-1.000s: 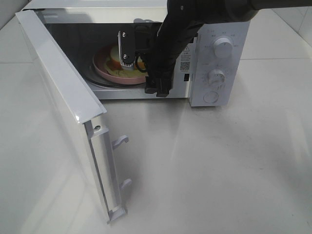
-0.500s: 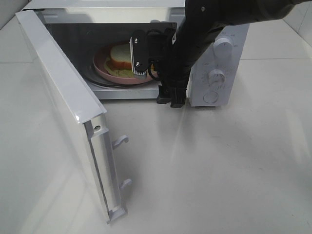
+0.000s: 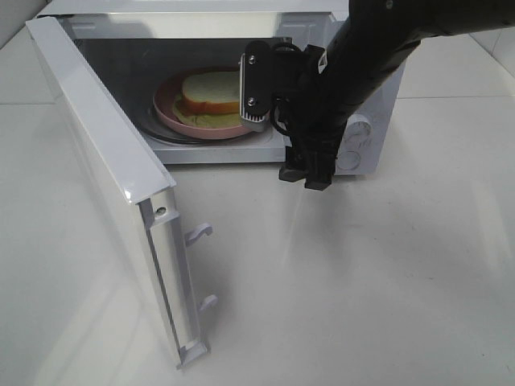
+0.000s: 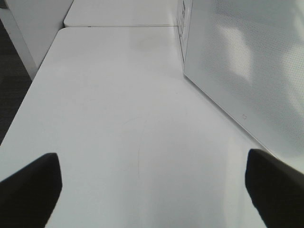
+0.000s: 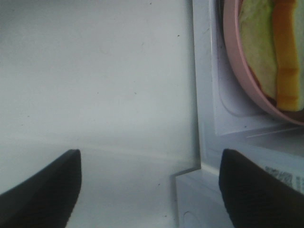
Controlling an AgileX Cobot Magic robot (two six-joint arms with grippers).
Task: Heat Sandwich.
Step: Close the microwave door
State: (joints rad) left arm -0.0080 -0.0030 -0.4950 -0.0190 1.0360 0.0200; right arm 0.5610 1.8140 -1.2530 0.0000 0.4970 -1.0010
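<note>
The sandwich point(image 3: 211, 92), pale bread over a yellow-green layer, lies on a round pink plate point(image 3: 171, 117) inside the open microwave point(image 3: 193, 20). My right gripper point(image 3: 281, 149) is open and empty, just outside the oven mouth at its right front corner. In the right wrist view the gripper point(image 5: 149, 190) has its jaws wide apart over the table, with the sandwich point(image 5: 266, 47) and the plate rim point(image 5: 235, 71) at the edge of the picture. My left gripper point(image 4: 152, 190) is open and empty beside the outer face of the open microwave door; it is out of the high view.
The microwave door point(image 3: 96, 129) stands swung open toward the front left, its latch hooks point(image 3: 197, 233) sticking out. The right arm hides most of the control panel point(image 3: 354, 137). The white table point(image 3: 362, 281) extends in front and to the right.
My right arm has drawn back out of the microwave, to the right and toward the front. The sandwich on the plate, hidden behind the gripper before, now shows.
</note>
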